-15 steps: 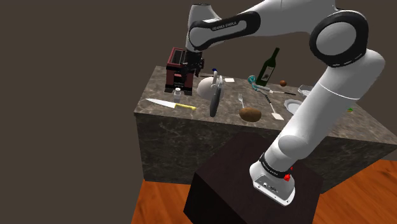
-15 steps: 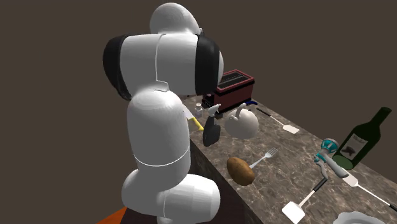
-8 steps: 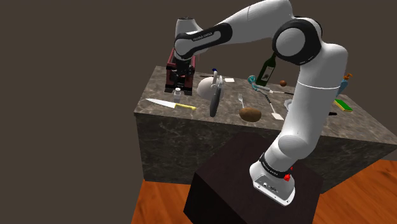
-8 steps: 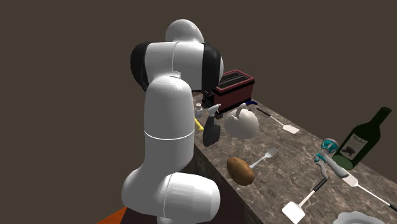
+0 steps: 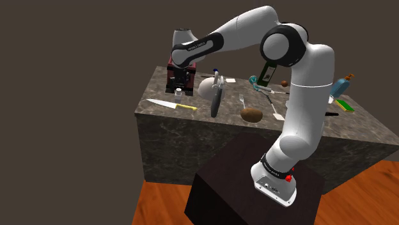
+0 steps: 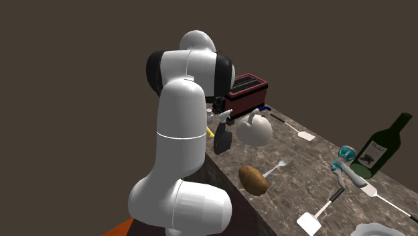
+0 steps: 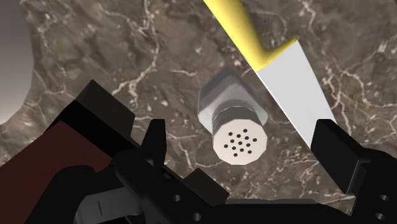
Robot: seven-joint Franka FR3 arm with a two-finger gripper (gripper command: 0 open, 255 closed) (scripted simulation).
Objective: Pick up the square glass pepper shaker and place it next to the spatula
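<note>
The gripper [image 7: 243, 137] hovers above the pepper shaker [image 7: 234, 111], jaws apart to straddle it (knife [image 7: 289, 83] just beside).

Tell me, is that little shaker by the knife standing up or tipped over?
Upright. The wrist view looks straight down on the shaker: its holed cap faces up, with the square body beneath it on the counter.

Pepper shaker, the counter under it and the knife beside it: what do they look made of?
Pepper shaker: drawn opaque matte grey with a pale perforated cap; nothing reads as glass. Counter: stone, likely marble, dark brown with pale veins. Knife: flat pale blade, probably metal; plain yellow handle, maybe plastic.
</note>
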